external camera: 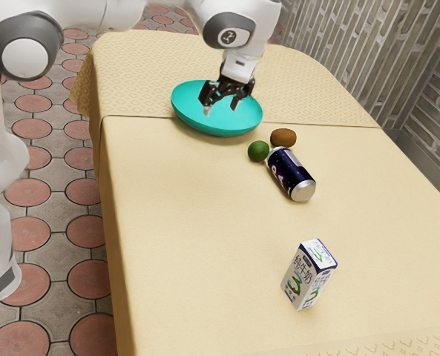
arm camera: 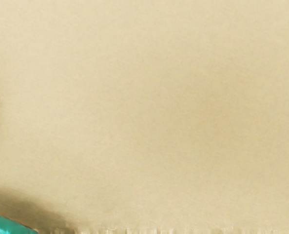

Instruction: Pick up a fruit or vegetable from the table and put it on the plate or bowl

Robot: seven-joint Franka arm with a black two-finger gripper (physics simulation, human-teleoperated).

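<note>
Gripper (external camera: pixel 221 104) hangs over the teal plate (external camera: pixel 197 119), fingers spread wide with nothing in them. The lime (external camera: pixel 258 150) sits on the table at the plate's 4 o'clock. The kiwi (external camera: pixel 283 137) is just beside it, with a tipped soda can (external camera: pixel 291 175) at the lime's 4 o'clock.

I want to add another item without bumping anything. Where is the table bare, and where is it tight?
Bare: the wide stretch of tablecloth between the teal plate and the milk carton, and the cloth beyond the plate. Tight: the lime, kiwi and can cluster beside the plate.
</note>
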